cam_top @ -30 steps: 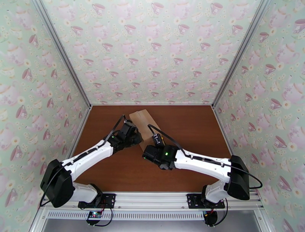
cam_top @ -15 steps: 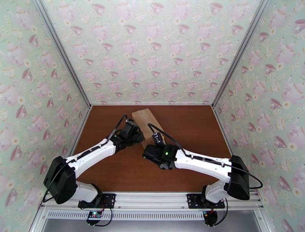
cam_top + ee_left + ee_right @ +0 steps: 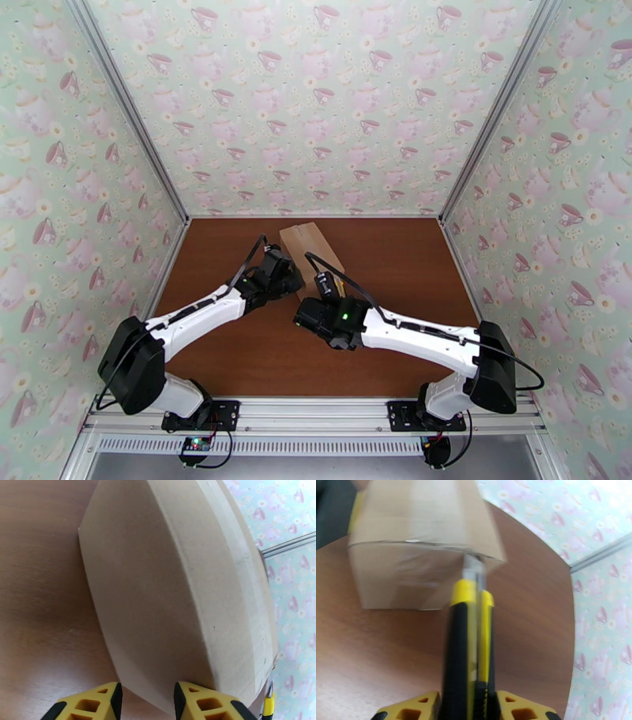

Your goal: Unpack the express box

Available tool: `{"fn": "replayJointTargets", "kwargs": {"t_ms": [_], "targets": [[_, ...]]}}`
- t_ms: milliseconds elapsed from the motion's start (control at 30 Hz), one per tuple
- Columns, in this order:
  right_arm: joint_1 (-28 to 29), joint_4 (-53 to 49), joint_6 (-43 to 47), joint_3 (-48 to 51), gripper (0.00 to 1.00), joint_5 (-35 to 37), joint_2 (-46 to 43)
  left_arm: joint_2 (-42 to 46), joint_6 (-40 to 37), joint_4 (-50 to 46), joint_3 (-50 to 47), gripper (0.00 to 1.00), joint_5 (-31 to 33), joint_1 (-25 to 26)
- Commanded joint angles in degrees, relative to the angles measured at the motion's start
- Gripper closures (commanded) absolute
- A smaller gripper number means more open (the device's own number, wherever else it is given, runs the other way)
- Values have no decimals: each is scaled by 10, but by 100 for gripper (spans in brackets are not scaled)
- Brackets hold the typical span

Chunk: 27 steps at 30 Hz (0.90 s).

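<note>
The express box (image 3: 310,240), a plain brown carton, lies at the back middle of the table. My left gripper (image 3: 289,283) is at its left long side. In the left wrist view the box (image 3: 170,590) looms close, and the left gripper (image 3: 147,701) is open with the carton's lower edge between the yellow fingertips (image 3: 114,699). My right gripper (image 3: 322,295) sits at the box's near end, shut on a yellow and black utility knife (image 3: 470,645). The knife's blade touches the top front edge of the box (image 3: 418,539) by a clear tape seam. The right gripper (image 3: 468,707) shows at the bottom.
The brown table (image 3: 395,268) is walled on three sides by teacup-patterned panels (image 3: 316,118). Open tabletop lies to the right of the box and in front of both arms. An aluminium rail (image 3: 316,410) runs along the near edge.
The box has slid and turned slightly to the right and away. My left gripper followed it rightward along its side. The right arm barely moved.
</note>
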<state>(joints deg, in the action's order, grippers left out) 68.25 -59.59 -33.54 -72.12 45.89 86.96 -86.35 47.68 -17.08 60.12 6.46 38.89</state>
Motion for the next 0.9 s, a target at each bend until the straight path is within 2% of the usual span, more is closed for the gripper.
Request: {"fn": "replayJointTargets", "kwargs": {"t_ms": [0,300,867], "targets": [[25,74,20,-6,100,-73,0,-14,7,48,19,58,-40,21],[10,75,-6,32,100,-86,-40,6,5,26,2,58,-26,15],[9,17,-15,71,100,-103,-127,45,-19,-11,-8,57,-9,-17]]}}
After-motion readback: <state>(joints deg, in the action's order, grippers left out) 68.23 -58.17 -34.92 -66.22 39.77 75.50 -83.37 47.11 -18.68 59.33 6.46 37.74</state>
